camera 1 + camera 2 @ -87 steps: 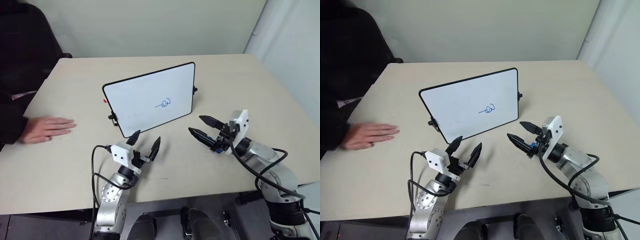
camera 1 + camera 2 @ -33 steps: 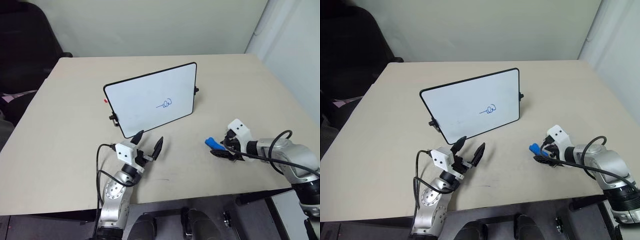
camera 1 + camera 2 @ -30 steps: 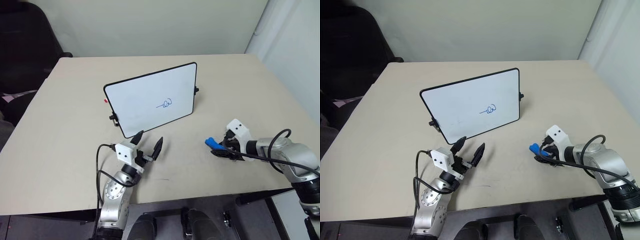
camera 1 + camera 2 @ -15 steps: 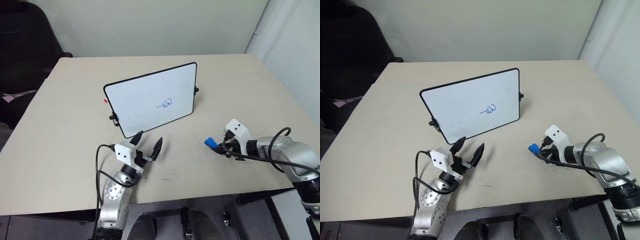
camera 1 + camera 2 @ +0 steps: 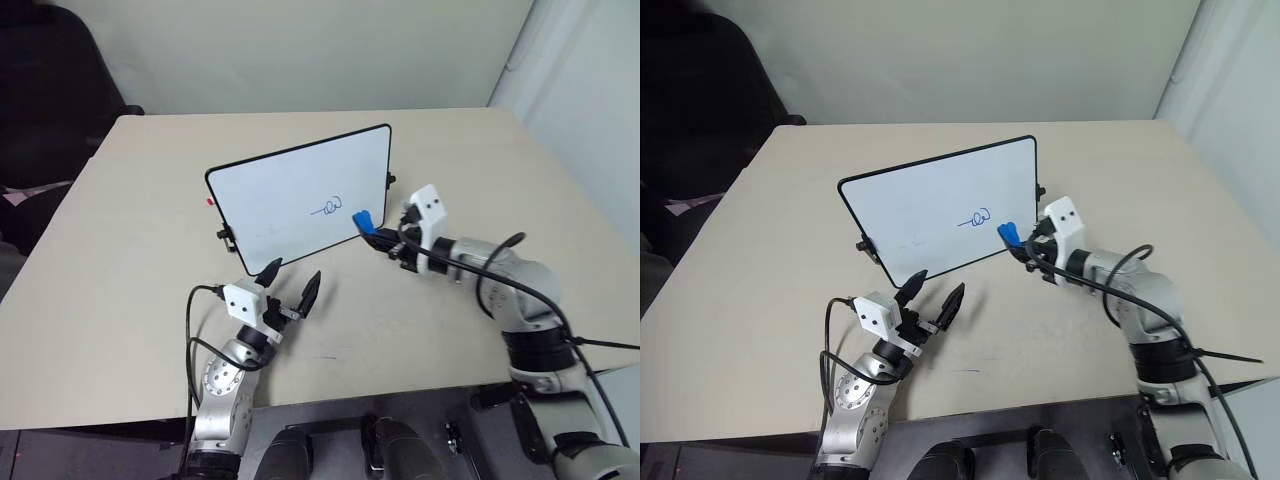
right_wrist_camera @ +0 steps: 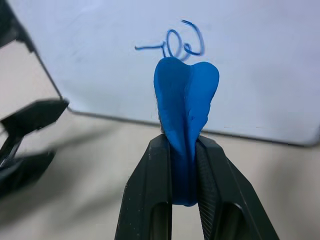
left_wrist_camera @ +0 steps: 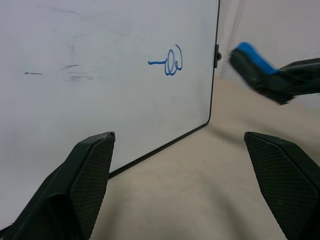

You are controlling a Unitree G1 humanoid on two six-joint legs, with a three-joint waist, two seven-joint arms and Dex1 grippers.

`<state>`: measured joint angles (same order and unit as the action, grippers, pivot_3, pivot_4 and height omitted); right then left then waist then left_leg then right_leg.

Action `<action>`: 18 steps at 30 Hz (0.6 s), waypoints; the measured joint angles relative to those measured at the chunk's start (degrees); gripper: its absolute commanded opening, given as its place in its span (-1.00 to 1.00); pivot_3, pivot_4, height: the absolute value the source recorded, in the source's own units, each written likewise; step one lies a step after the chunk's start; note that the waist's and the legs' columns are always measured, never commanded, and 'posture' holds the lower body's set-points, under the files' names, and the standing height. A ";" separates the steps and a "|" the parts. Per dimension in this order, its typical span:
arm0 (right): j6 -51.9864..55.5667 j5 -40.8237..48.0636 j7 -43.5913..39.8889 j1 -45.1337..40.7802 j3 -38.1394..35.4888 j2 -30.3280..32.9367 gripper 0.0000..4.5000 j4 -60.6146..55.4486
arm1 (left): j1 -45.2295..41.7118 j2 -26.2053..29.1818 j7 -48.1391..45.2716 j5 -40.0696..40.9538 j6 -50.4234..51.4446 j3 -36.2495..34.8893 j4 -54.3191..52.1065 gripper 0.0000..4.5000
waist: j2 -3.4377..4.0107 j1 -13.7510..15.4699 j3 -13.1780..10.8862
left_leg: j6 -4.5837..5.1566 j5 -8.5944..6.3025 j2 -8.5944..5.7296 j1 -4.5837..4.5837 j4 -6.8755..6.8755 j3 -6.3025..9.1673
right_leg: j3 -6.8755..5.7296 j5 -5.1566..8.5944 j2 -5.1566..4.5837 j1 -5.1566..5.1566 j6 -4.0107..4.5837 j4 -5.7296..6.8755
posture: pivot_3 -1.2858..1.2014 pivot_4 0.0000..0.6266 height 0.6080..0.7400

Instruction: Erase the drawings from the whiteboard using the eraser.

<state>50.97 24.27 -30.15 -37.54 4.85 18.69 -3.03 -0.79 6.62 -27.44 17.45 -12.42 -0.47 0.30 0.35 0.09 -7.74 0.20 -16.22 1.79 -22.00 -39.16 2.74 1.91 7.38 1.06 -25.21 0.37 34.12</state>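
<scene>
Beige table (image 5: 120, 260) carries all items. Left gripper (image 5: 288, 285) rests near the front edge, fingers apart, holding nothing, pointing at the board (image 5: 280, 205). Board stands tilted near the table centre; judged light and stiff, liable to tip or slide under a hard push, so wiping pressure should be gentle. Scribble (image 5: 331, 207) sits on the board's right half, thin and unerased. Eraser (image 5: 364, 218) is just beside the scribble, at the board's lower right, contact with the surface not determinable. Right gripper (image 5: 378, 234) has fingers clamped on the eraser's rear end; the block visibly pinches in, so judged soft and compressible, grip looks secure, working end free
</scene>
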 measured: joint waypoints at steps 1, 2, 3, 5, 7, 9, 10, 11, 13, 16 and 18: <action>-0.83 -0.84 0.85 -0.95 0.27 -1.32 -0.85 1.90 | 0.02 0.04 0.01 0.00 0.04 0.00 -0.02 1.00 | 0.00 0.06 0.00 | 0.00 0.00 0.00 -0.05 0.01 -0.02 | 0.00 -0.03 -0.02 -0.05 0.04 0.00 | 0.03 -0.52 1.00; -1.60 -1.46 1.57 -1.89 0.29 -2.49 -0.85 3.59 | 0.03 0.14 0.03 -0.01 0.07 0.00 -0.03 1.00 | 0.00 0.07 0.00 | 0.00 -0.01 -0.01 -0.08 0.00 -0.02 | -0.01 -0.03 -0.04 -0.09 0.05 -0.01 | 0.03 -0.52 1.00; -2.53 -2.06 2.26 -2.81 0.31 -3.35 -0.85 5.06 | 0.05 0.26 0.05 -0.01 0.10 -0.02 -0.05 1.00 | 0.00 0.08 0.00 | 0.01 -0.02 -0.01 -0.11 0.01 -0.05 | -0.01 -0.04 -0.06 -0.12 0.06 -0.01 | 0.03 -0.52 1.00; -4.31 -3.26 3.16 -4.11 0.30 -4.55 -0.85 7.01 | 0.15 0.48 0.06 0.00 0.19 -0.21 -0.15 1.00 | 0.00 0.10 0.00 | 0.01 -0.05 -0.01 -0.17 0.00 -0.06 | -0.04 -0.03 -0.07 -0.18 0.08 -0.02 | 0.03 -0.52 1.00; -6.01 -4.31 4.43 -5.22 0.21 -5.71 -0.85 9.24 | 0.32 0.92 0.05 0.05 0.35 -0.52 -0.39 1.00 | 0.00 0.09 0.00 | -0.02 -0.08 -0.01 -0.20 0.00 -0.06 | -0.05 -0.01 -0.08 -0.24 0.12 -0.02 | 0.03 -0.52 1.00; -6.96 -4.80 5.21 -5.75 -0.03 -6.68 -0.85 11.02 | 0.67 1.12 0.06 0.24 0.45 -0.85 -0.51 1.00 | 0.00 0.06 0.00 | -0.05 -0.10 -0.01 -0.22 0.00 -0.08 | -0.05 0.00 -0.08 -0.29 0.15 -0.01 | 0.03 -0.52 1.00; -7.47 -5.11 5.97 -6.14 -0.27 -7.36 -0.85 12.20 | 0.88 1.14 0.07 0.33 0.54 -0.90 -0.60 1.00 | 0.00 0.03 0.00 | -0.06 -0.11 -0.01 -0.23 0.00 -0.09 | -0.05 0.00 -0.08 -0.33 0.16 0.00 | 0.03 -0.52 1.00; -8.06 -5.55 6.76 -6.55 -0.50 -7.85 -0.85 13.33 | 1.06 1.14 0.07 0.42 0.66 -0.87 -0.81 1.00 | 0.00 0.02 0.00 | -0.07 -0.12 -0.01 -0.26 0.00 -0.09 | -0.05 -0.02 -0.09 -0.37 0.18 0.01 | 0.03 -0.52 1.00; -9.21 -6.44 8.15 -7.43 -1.13 -8.61 -0.85 15.23 | 1.39 1.15 0.11 0.63 0.90 -0.91 -1.57 1.00 | 0.00 0.00 0.00 | -0.13 -0.18 -0.01 -0.29 0.00 -0.09 | -0.05 -0.08 -0.10 -0.43 0.26 0.05 | 0.03 -0.52 1.00; -10.74 -7.77 9.24 -8.10 -1.32 -9.79 -0.85 17.10 | 1.69 1.17 0.21 0.80 1.01 -0.94 -2.09 1.00 | 0.00 -0.09 0.00 | -0.15 -0.15 0.00 -0.28 -0.04 -0.09 | -0.04 -0.25 -0.09 -0.47 0.36 0.13 | 0.03 -0.52 1.00; -11.61 -8.45 9.42 -8.26 -1.29 -10.55 -0.85 17.96 | 1.91 1.17 0.22 0.81 1.09 -0.93 -2.30 1.00 | 0.00 -0.18 0.00 | -0.16 -0.07 0.00 -0.27 -0.09 -0.08 | -0.04 -0.31 -0.09 -0.48 0.40 0.24 | 0.03 -0.52 1.00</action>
<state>39.36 15.82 -20.73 -45.80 3.57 8.13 14.93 1.12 7.79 -27.22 18.26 -11.33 -1.40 -2.00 0.35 -0.09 -7.74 0.04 -16.29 1.79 -22.26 -39.25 2.65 1.88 7.07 0.97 -25.69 0.77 34.36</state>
